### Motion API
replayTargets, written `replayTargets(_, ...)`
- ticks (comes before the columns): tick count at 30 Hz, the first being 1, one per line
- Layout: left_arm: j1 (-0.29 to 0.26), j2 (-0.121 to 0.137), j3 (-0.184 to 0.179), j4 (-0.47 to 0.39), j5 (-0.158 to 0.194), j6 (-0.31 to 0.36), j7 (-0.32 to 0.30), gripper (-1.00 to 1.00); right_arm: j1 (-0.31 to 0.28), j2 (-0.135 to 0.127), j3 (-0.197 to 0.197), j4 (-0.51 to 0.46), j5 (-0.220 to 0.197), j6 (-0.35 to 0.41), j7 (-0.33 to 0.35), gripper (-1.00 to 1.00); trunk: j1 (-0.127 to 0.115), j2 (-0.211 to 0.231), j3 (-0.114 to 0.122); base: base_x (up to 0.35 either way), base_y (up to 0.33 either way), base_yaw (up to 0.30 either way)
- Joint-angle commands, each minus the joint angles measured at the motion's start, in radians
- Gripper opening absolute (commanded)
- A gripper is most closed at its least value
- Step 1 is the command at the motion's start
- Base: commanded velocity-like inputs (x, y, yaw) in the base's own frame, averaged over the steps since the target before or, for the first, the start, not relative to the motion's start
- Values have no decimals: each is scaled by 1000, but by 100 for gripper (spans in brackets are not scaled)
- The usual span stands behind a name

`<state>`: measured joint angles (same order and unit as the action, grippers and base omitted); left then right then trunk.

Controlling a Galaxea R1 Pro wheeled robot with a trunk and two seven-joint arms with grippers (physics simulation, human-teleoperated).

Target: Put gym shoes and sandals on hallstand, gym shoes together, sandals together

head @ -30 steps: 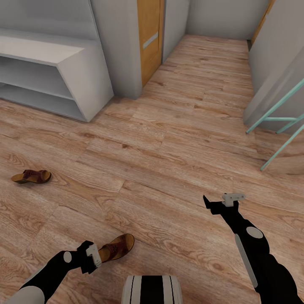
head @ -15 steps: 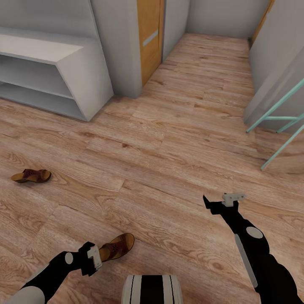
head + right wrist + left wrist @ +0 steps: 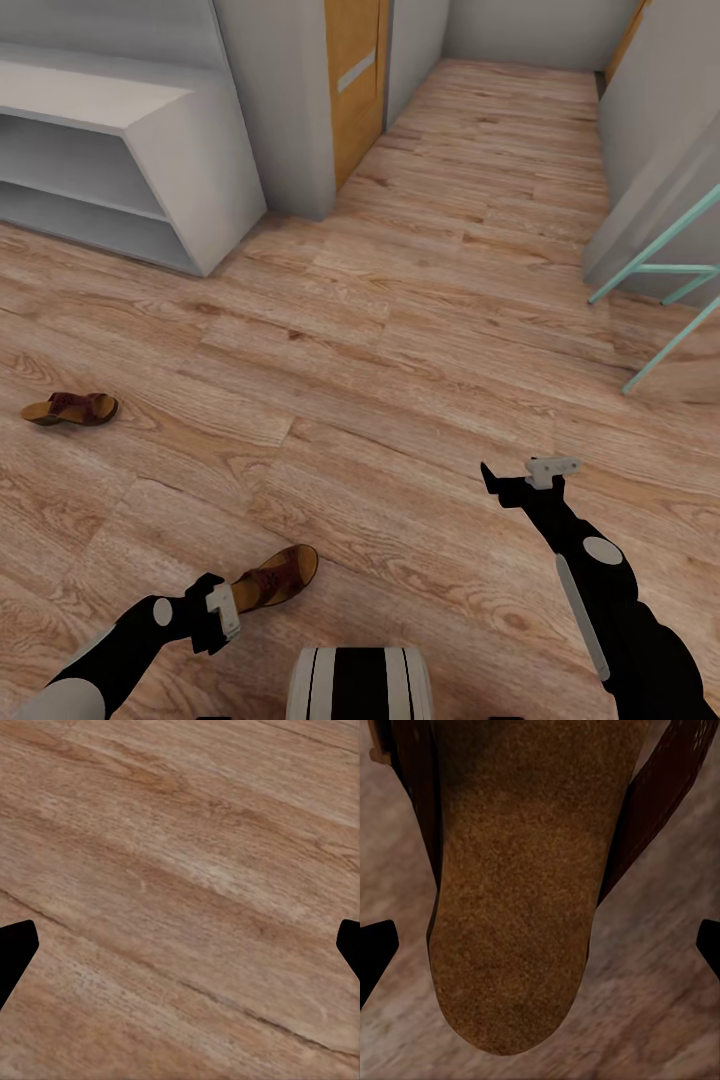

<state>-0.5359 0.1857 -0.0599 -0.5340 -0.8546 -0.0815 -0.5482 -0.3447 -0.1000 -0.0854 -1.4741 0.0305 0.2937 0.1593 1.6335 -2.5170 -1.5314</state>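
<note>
Two brown sandals flat on the floor (image 3: 420,330), well apart: near sandal (image 3: 275,578) by my trunk, far sandal (image 3: 72,409) before the white hallstand (image 3: 190,150).

2 sandals (image 3: 275,580) (image 3: 72,408) reddish-brown, tan footbeds; floor (image 3: 400,350) light-brown woodgrain; hallstand (image 3: 190,150) white-grey.

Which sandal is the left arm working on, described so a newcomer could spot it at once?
Start at the white hallstand in the head view's upper left, then follow the wood-plank floor down toward the robot. The sandal lies right in front of the left gripper, whose jaws stand wide apart either side of its heel. The other sandal lies alone, farther left, nearer the hallstand.
</note>
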Motion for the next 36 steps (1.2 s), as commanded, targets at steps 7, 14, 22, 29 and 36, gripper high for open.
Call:
replayTargets(7,0,4,-2,-1,-11,-8,1,100,0,0,-1,-2,2,5,6,100,0,0,-1,0,0,0)
replayTargets(14,1,8,-2,-2,-11,-7,2,100,0,0,-1,-2,2,5,6,100,0,0,-1,0,0,0)
replayTargets(22,3,10,-1,-3,-12,-7,8,100,0,0,-1,-2,2,5,7,100,0,0,-1,0,0,0)
replayTargets(29,2,11,0,-4,-22,-7,10,100,0,0,-1,-2,2,5,6,100,0,0,-1,0,0,0)
replayTargets(36,3,11,0,-4,-33,-7,10,100,0,0,-1,-2,2,5,7,100,0,0,-1,0,0,0)
